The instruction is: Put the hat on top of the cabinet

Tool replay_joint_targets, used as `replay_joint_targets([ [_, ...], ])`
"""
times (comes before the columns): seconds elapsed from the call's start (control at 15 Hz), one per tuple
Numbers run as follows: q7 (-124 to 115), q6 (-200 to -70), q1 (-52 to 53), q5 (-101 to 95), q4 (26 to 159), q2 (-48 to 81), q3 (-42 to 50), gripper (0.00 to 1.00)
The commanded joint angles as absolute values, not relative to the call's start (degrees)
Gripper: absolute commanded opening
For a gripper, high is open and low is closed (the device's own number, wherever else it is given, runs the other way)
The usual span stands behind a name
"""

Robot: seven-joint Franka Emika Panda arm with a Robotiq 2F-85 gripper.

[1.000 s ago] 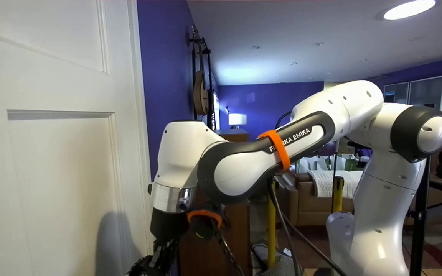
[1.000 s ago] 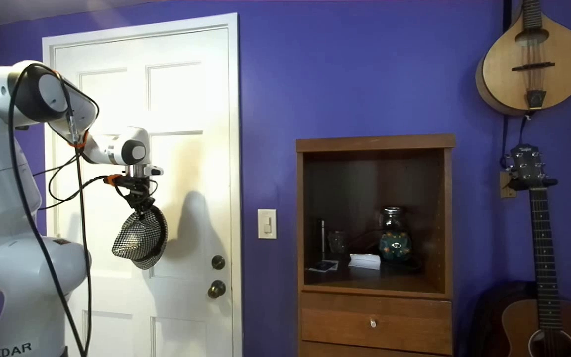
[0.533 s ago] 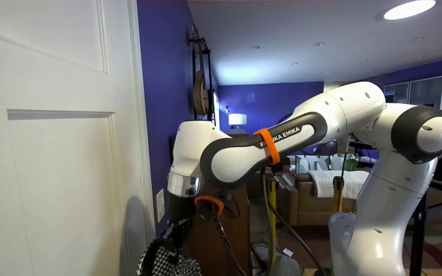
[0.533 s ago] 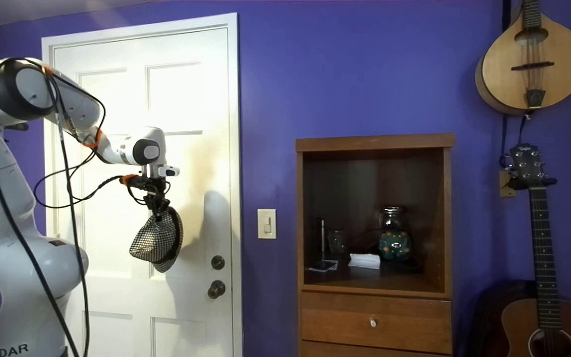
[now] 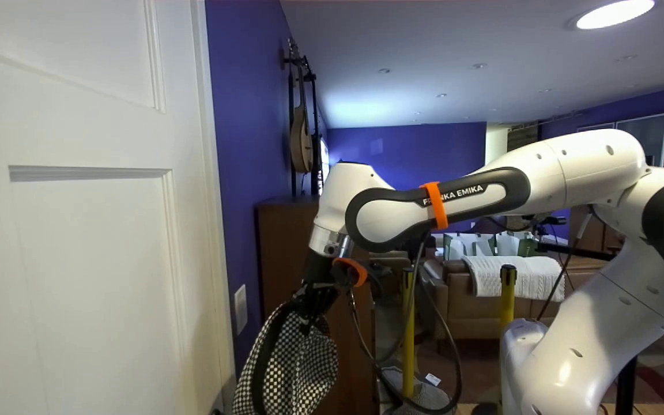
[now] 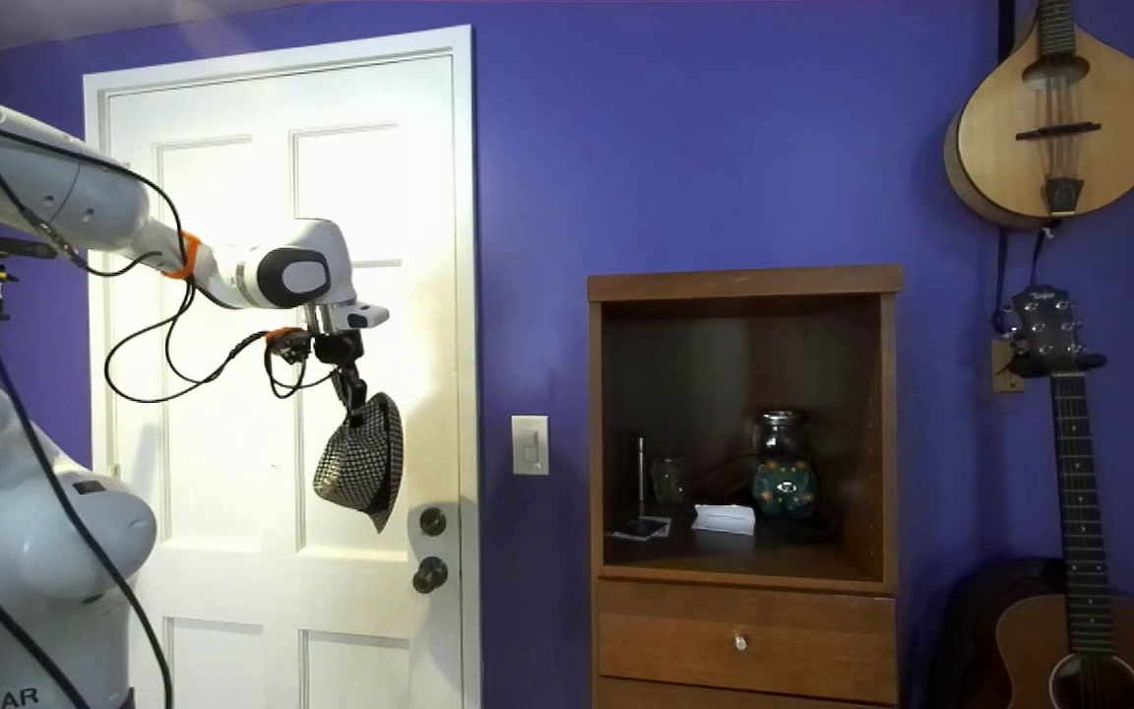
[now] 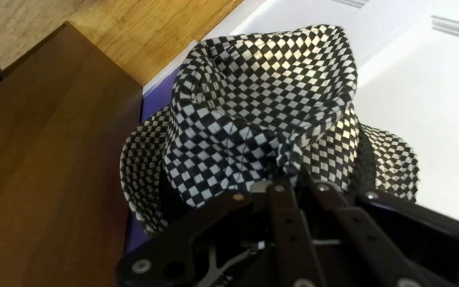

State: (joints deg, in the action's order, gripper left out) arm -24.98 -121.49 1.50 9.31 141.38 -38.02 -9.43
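Note:
The hat is a soft black-and-white checkered hat with a dark band and a dark brim edge. It hangs tilted from my gripper in both exterior views point(image 5: 291, 366) point(image 6: 360, 463) and fills the middle of the wrist view point(image 7: 277, 87). My gripper point(image 5: 312, 308) point(image 6: 355, 404) point(image 7: 289, 175) is shut on a pinched fold of the hat's crown. The brown cabinet point(image 6: 744, 284) stands right of the hat in an exterior view, its flat top higher in the picture than the hat. Its plain side point(image 5: 283, 248) shows behind my gripper and at left in the wrist view point(image 7: 54, 139).
A white door point(image 6: 232, 394) stands behind the hat, with a light switch point(image 6: 530, 445) between door and cabinet. The open shelf holds a jar point(image 6: 782, 473) and small items. A mandolin point(image 6: 1059, 128) and guitar point(image 6: 1084, 551) are right of the cabinet. Cables hang from my arm.
My gripper has moved with the hat toward the cabinet, rightward in both exterior views and somewhat upward. The wrist has tilted, and the hat has swung with it.

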Motion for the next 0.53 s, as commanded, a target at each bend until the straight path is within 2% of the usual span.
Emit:
replay_joint_targets([
  [0.0, -24.95, -121.24, 0.55, 9.46, 141.97, -39.48, -9.50, 0.07],
  [0.2, -25.57, -121.19, 0.37, 9.52, 143.03, -41.11, -9.67, 0.07],
  [0.27, -25.62, -121.19, 0.37, 9.52, 143.13, -41.10, -9.68, 0.02],
  [0.47, -29.64, -122.06, -4.41, 7.66, 142.47, -41.29, -8.84, 0.02],
])
